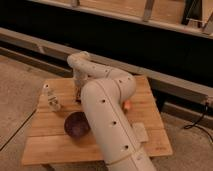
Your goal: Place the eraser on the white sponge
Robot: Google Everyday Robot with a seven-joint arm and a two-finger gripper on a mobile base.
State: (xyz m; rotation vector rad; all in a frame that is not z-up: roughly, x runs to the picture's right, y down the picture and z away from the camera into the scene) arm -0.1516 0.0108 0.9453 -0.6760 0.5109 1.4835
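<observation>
The white sponge (pixel 140 132) is an off-white slab lying on the wooden table (pixel 150 92), at the right front beside my arm. My gripper (pixel 78 94) hangs down from the bent white arm (pixel 107 115) over the back-left part of the table, low and close to the surface. A small dark shape shows at the gripper's tip; I cannot tell whether it is the eraser. No eraser shows elsewhere on the table.
A purple bowl (pixel 76 124) sits at the front left, just in front of the gripper. A small white bottle-like object (pixel 50 99) stands at the left. An orange carrot-like piece (pixel 127 105) lies right of the arm. A dark wall and ledge run behind the table.
</observation>
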